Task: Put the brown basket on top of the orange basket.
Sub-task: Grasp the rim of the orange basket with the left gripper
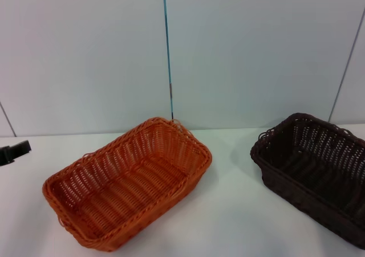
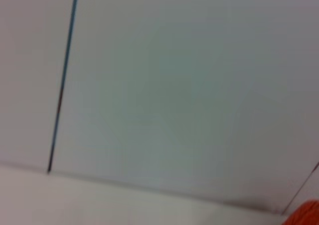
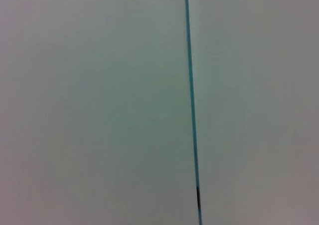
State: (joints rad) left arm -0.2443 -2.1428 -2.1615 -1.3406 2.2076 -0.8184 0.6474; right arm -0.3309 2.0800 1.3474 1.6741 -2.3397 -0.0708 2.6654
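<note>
Head view shows the orange basket (image 1: 128, 183) sitting on the white surface (image 1: 234, 223), left of centre and turned at an angle, with one short end toward the back wall and the other toward the near left. It holds nothing, and its braided rim and slatted sides are plain to see. The brown basket (image 1: 313, 174) stands on the same surface at the right, well apart from the orange one with a strip of bare white between them; its far right corner runs out of the picture. It too sits upright with nothing in it, and it has not been set on the orange basket.

At the far left edge a dark piece of the left claw (image 1: 14, 151) shows just above the surface, clear of both baskets; whether its fingers are wide or narrow I cannot tell. The right claw is in none of the views.

Behind the baskets rises a pale wall (image 1: 245, 52) with a thin blue vertical line (image 1: 167, 46) ending just behind the orange basket's far corner. The left wrist view shows this wall, the line and a small orange corner of the basket. The right wrist view shows only wall and line.
</note>
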